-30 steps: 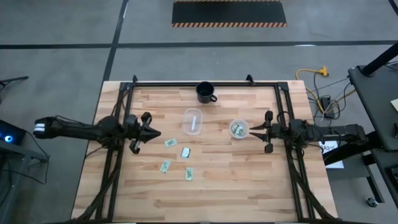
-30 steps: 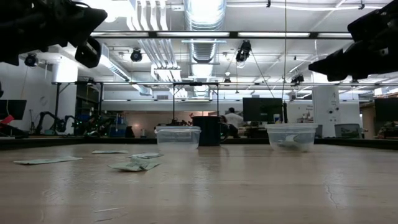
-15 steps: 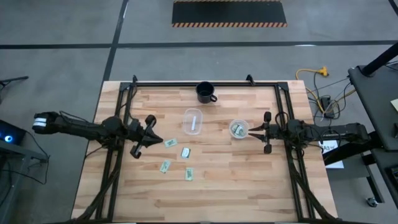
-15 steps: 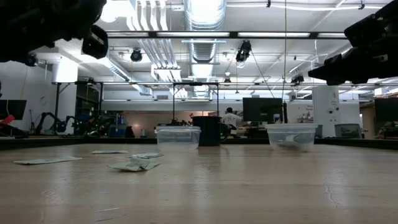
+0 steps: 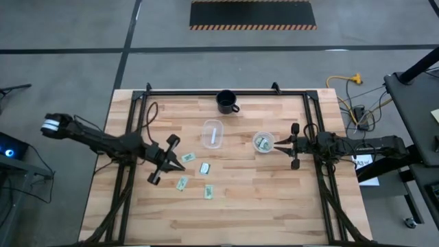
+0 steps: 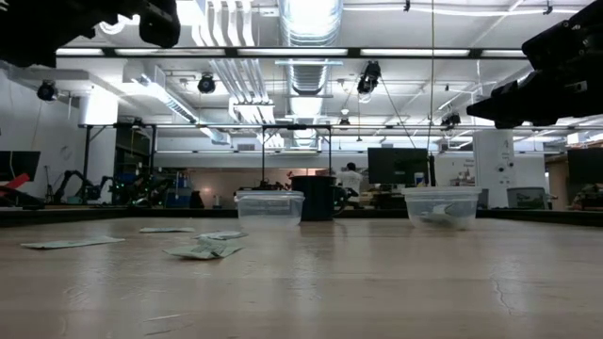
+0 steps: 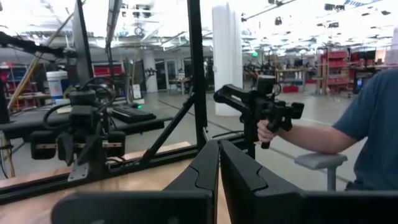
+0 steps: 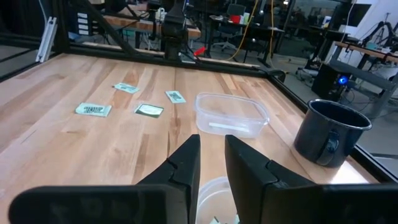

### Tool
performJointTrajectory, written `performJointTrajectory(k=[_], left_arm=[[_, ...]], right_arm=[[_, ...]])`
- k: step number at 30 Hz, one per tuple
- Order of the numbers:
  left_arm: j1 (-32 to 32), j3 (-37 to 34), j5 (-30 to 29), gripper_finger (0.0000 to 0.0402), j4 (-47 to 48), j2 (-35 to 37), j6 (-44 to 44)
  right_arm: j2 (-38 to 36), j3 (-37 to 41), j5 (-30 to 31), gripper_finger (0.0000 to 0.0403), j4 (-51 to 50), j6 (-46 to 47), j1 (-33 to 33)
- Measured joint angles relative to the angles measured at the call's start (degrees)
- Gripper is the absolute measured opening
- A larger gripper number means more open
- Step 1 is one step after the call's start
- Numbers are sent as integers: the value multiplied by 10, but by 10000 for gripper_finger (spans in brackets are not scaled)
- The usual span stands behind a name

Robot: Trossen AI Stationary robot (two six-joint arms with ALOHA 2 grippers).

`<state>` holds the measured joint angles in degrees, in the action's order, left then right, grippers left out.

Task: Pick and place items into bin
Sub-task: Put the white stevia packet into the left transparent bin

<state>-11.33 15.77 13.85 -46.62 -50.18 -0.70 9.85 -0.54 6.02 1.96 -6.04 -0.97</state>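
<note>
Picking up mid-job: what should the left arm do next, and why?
Probably open the left gripper and lower it onto the nearest packet. Its fingers are shut and empty, above the table, and four packets lie loose on the wood.

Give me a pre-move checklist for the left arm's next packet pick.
1. Left gripper above the loose packets: ok, beside the nearest packet.
2. Left fingers open for a pick: not ok, shut.
3. Packets left on the table: ok, four lie loose.
4. Tub reachable and unblocked: ok.
5. Right gripper out of the way: ok, it hangs at the round cup.
6. Right gripper empty: ok.
</note>
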Motion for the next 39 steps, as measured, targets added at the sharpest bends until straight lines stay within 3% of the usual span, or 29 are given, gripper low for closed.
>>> performJointTrajectory(k=[20, 34, 39], left_arm=[[-8, 65, 3, 0, 1, -105, -15], [-50, 101, 3, 0, 87, -102, -88], [-63, 101, -37, 0, 86, -104, -103]], right_arm=[[0, 0, 0, 64, 1, 0, 0], [0, 0, 0, 60, 0, -1, 0], [0, 0, 0, 65, 0, -1, 0]])
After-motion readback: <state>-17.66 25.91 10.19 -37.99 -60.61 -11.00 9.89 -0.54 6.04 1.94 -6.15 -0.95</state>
